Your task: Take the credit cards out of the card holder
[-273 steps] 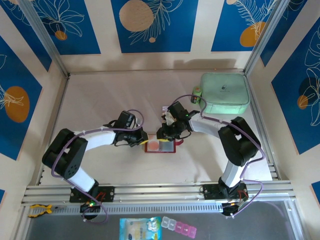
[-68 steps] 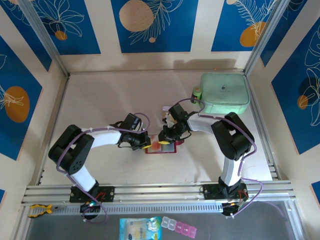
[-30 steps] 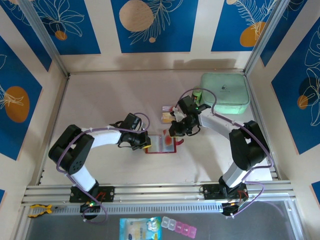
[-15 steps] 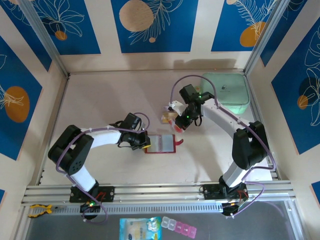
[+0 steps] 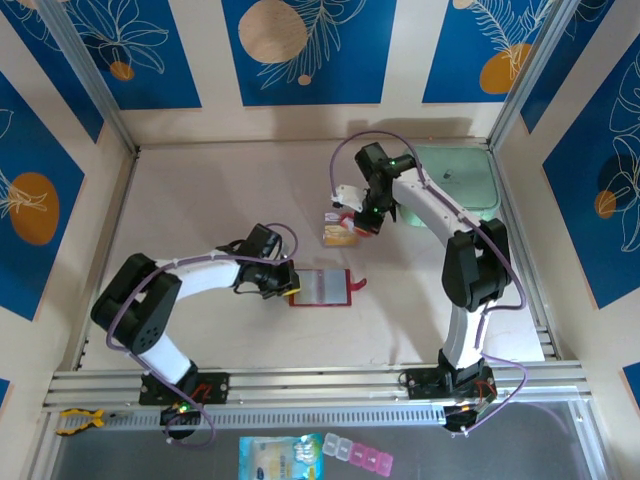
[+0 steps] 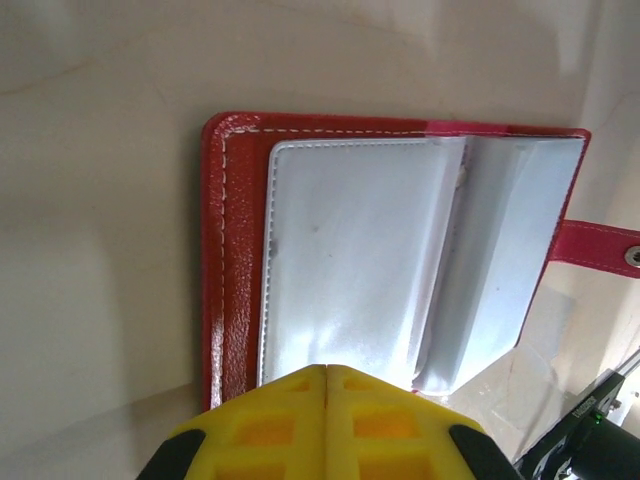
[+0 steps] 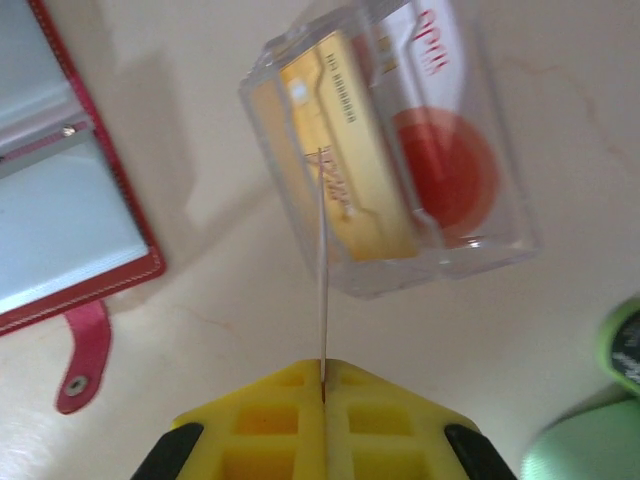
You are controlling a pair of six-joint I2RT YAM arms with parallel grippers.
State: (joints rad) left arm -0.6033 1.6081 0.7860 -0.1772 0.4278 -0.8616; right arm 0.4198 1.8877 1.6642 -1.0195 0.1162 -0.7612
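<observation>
Mid-frame in the top view the small red leather-like card holder (image 5: 322, 287) lies open, with the left gripper (image 6: 327, 382) jaws together on its left edge. Above it the right gripper (image 7: 322, 388) clamps a thin credit card (image 7: 321, 250) edge-on over a clear plastic box (image 7: 480, 250) — lowering and releasing it there likely comes next.

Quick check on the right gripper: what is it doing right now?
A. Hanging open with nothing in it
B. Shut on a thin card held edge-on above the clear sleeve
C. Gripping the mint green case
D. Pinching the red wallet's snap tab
B. In the right wrist view, the right gripper has its yellow fingers pressed together on a thin card seen edge-on, over the clear sleeve.
</observation>
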